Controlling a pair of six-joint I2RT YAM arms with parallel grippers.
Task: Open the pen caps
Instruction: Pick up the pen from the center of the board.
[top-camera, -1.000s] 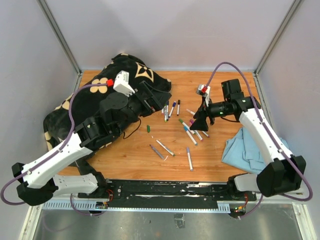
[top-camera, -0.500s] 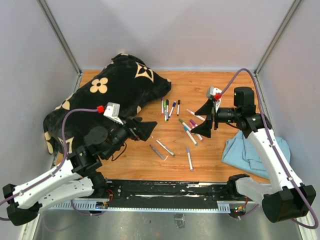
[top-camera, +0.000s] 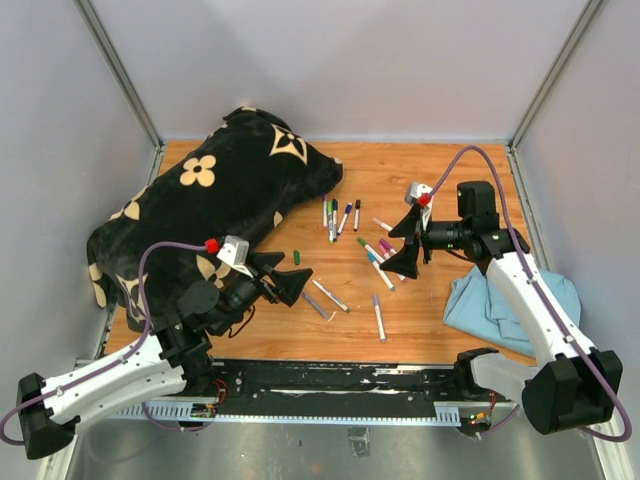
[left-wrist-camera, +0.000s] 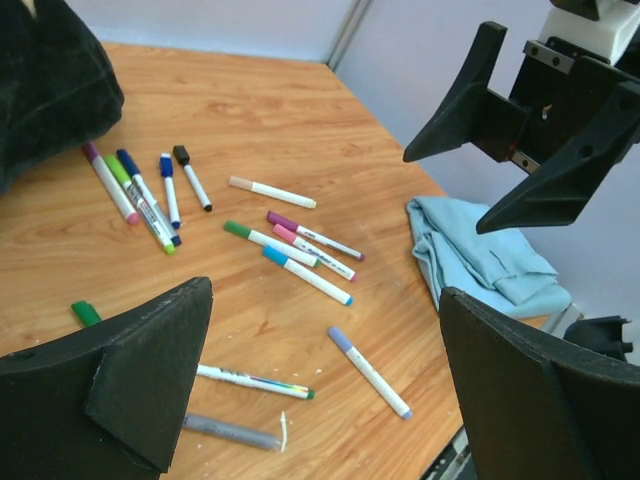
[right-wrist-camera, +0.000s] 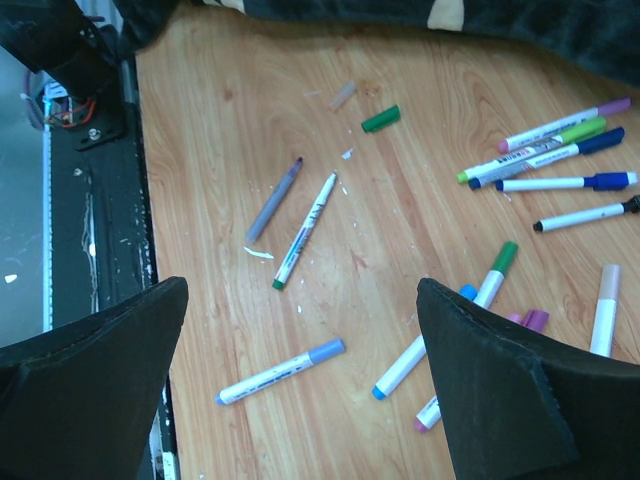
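Left gripper (top-camera: 296, 285) and right gripper (top-camera: 397, 254) hang open, empty, above the table. Caps (left-wrist-camera: 237, 228) on markers (left-wrist-camera: 310, 277) look tiny, light, slick, probably snug: pinch one crosswise, bracing its barrel.

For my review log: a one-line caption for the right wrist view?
Right gripper, open, above scattered markers and one loose green cap on the wooden table.

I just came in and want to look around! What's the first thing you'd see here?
A big black pillow with tan flowers fills the table's far left corner. In the middle, a scatter of markers lies on the wood, with one green cap loose near the pillow. A crumpled blue cloth sits at the right edge.
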